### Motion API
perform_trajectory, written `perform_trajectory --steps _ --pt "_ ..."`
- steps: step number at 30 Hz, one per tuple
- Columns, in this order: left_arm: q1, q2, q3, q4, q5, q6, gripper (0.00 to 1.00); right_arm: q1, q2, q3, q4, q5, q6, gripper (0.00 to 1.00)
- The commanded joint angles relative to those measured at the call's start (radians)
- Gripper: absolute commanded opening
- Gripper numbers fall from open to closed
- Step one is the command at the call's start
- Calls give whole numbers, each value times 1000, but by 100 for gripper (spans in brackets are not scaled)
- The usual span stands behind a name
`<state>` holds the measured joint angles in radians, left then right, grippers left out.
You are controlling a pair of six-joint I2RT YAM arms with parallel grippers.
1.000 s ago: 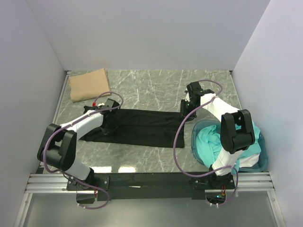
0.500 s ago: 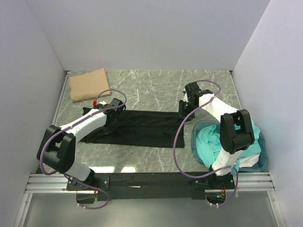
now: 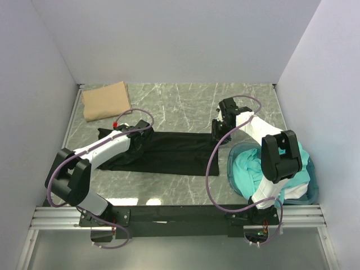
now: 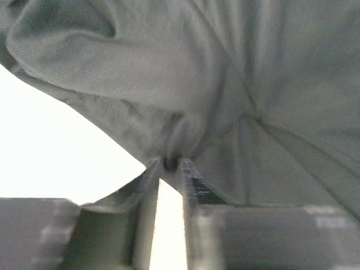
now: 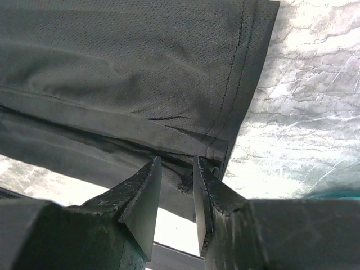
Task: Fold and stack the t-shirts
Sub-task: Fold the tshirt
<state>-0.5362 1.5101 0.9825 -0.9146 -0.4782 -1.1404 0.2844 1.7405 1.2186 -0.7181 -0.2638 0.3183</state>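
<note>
Black t-shirt (image 3: 169,151) lying beneath both narrow end effectors, left (image 4: 169,164), right (image 5: 177,169)

Left white-and-black arm reaches forward and inward, wrist low over the table; left two-finger gripper (image 4: 169,164) shows jaws close together, a narrow gap, opening above a fold of cloth. Right arm stretches forward, elbow raised; right gripper (image 5: 177,164) jaws part-spread above the cloth.

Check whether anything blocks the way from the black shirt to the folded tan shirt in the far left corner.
Nothing visible does. Only bare table lies between the black shirt and the tan shirt.
</note>
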Motion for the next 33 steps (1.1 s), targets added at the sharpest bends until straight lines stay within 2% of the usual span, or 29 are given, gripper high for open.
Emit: perform_trajectory --steps 1,3,4,8,11,14,16,18,23,27,33 --pt "-8 -11 38 -1 13 -1 32 13 -4 9 5 -11 -15 37" --pt "-8 -19 62 -3 30 1 42 16 1 18 2 -3 -15 37" --pt "-7 -22 71 -3 36 2 52 25 2 22 0 1 -18 36" --pt "8 -37 104 -13 53 14 64 53 7 47 -17 32 -28 37" --pt "93 -92 58 26 122 37 63 82 4 64 -23 37 -31 37" --pt "272 -188 -8 86 197 85 63 131 -7 91 -21 28 -35 37" --pt "347 -247 -40 115 237 151 63 162 -6 108 -17 11 -36 37" --pt "476 -280 -88 151 315 235 63 211 1 134 -12 3 -36 37" --pt "720 -286 -163 195 449 414 62 308 50 222 -12 -12 -22 37" --pt "807 -258 -197 232 550 471 62 395 89 289 -4 -41 21 37" --pt "878 -156 -197 322 641 502 61 544 197 433 20 -37 99 37"
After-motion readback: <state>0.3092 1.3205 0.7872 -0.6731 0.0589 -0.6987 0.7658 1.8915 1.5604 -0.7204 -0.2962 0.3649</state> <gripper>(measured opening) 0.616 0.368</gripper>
